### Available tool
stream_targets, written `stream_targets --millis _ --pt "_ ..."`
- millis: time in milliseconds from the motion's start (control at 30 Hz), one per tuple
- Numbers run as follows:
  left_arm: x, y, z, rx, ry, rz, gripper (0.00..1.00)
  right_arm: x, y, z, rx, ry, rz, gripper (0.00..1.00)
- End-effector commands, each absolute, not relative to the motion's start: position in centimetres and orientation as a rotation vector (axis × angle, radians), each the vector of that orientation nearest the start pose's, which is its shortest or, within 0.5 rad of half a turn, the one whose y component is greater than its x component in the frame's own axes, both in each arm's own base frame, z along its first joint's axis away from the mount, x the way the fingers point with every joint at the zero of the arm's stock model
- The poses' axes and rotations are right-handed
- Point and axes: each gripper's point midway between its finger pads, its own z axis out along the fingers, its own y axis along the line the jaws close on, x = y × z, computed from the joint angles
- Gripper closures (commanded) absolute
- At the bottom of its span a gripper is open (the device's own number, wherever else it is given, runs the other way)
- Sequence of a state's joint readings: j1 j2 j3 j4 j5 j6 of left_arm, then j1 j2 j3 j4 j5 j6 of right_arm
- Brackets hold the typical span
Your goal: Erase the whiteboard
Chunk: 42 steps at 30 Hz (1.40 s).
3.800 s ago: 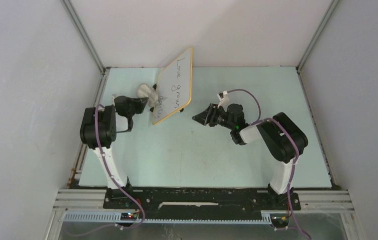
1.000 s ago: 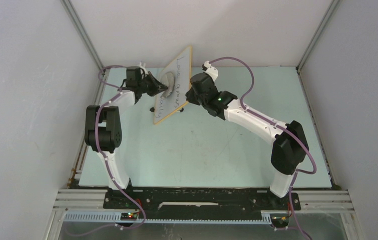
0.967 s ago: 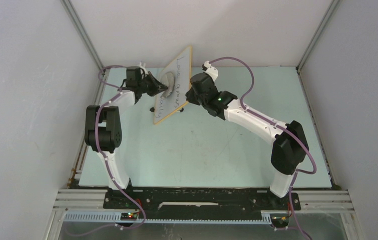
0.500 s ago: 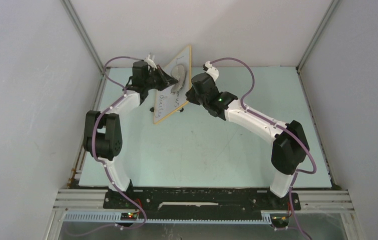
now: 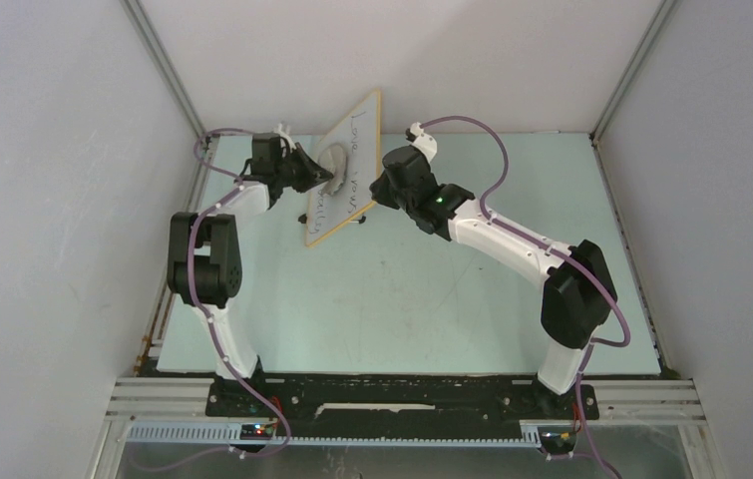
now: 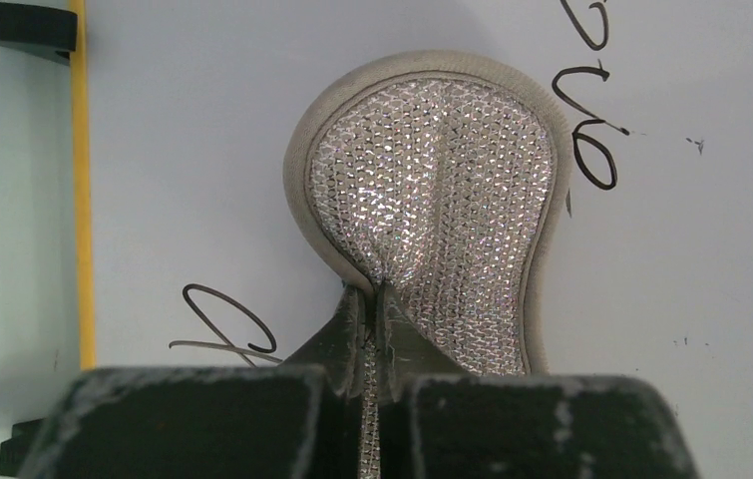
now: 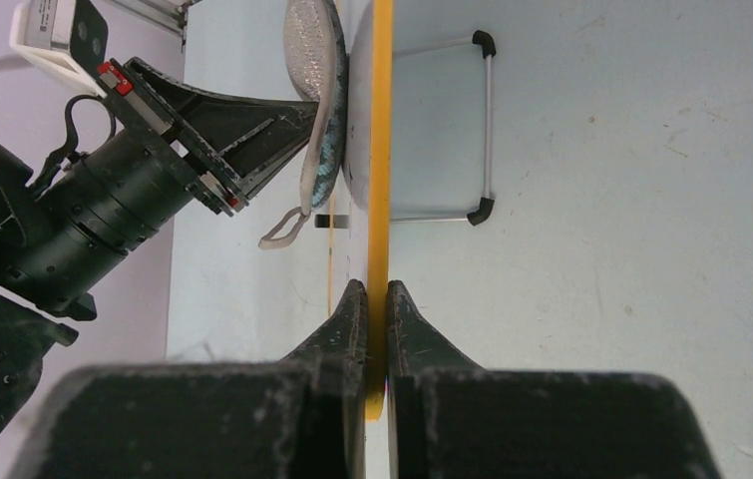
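Observation:
The whiteboard point(image 5: 356, 134) stands upright on the table, tan-orange framed, with dark handwriting on its face point(image 6: 202, 150). My left gripper point(image 6: 379, 299) is shut on a grey oval cloth pad point(image 6: 442, 200) with a sparkly mesh back. The pad point(image 5: 333, 165) lies flat against the middle of the board's written side, with pen strokes showing to its left and upper right. My right gripper point(image 7: 377, 289) is shut on the board's yellow edge point(image 7: 380, 150), one finger on each face. From above, the right gripper point(image 5: 376, 190) grips the board's right edge.
The board's wire stand with black feet point(image 7: 488, 130) props it from behind. The pale green table point(image 5: 432, 299) is walled by grey panels, with an aluminium post point(image 5: 168, 70) close behind the left arm. The left arm's wrist point(image 7: 103, 215) reaches in from the board's written side.
Half a second ago the left gripper held the pad near the board's top; it has slid back down to the middle. The right gripper has newly taken hold of the board's edge.

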<state>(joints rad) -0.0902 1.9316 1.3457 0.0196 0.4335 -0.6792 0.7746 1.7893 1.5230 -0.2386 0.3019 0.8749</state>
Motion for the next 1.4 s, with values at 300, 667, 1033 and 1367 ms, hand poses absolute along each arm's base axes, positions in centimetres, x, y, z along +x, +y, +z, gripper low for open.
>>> stream_targets --millis 300,667,1033,1367 --pt "46.6 -21.6 20.6 0.022 1.984 -0.976 1.0 38.9 38.2 24.4 0.193 2.047 0.837 1.0" --pt "49.7 -19.0 16.4 -0.122 2.122 -0.748 1.0 38.6 37.5 24.9 0.199 2.028 0.83 1.0" --pt "49.7 -13.1 11.9 -0.283 2.206 -0.692 1.0 38.5 37.7 24.8 0.202 2.03 0.84 1.0" --pt "47.9 -18.5 16.2 -0.093 2.069 -0.907 1.0 38.6 37.7 24.8 0.204 2.027 0.845 1.0"
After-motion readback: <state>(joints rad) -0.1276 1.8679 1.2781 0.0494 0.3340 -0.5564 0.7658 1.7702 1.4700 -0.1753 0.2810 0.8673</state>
